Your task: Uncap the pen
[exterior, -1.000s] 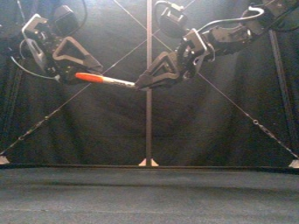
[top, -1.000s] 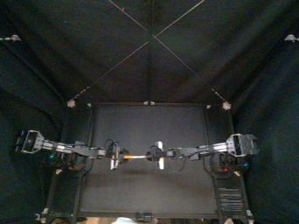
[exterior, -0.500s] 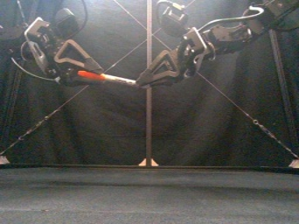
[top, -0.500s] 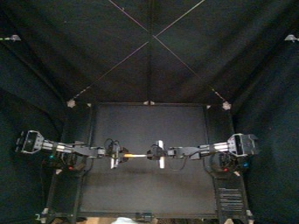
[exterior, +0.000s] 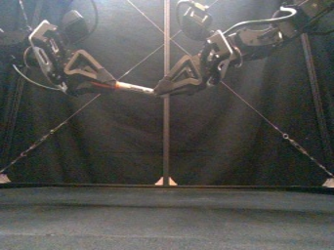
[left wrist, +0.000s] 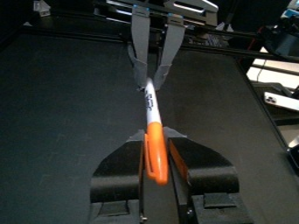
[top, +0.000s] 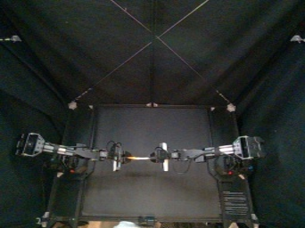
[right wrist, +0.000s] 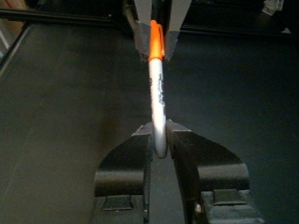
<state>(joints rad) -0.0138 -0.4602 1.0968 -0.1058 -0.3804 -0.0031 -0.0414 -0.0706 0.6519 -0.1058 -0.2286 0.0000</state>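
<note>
A marker pen [exterior: 131,87] with an orange cap and a white barrel hangs level, high above the table, between my two grippers. My left gripper [exterior: 97,83] is shut on the orange cap [left wrist: 156,156]. My right gripper [exterior: 162,90] is shut on the far end of the white barrel [right wrist: 156,94]. In the top view the pen [top: 139,158] bridges the left gripper [top: 123,158] and the right gripper [top: 158,158] over the table's middle. The cap sits on the barrel with no gap showing between them. Each wrist view shows the other gripper at the pen's far end.
The black table [top: 155,191] lies well below both arms. Black curtains close the back and sides.
In the front view the left gripper has shifted slightly toward the right one, and less of the orange cap shows. The pen is now held by both grippers.
</note>
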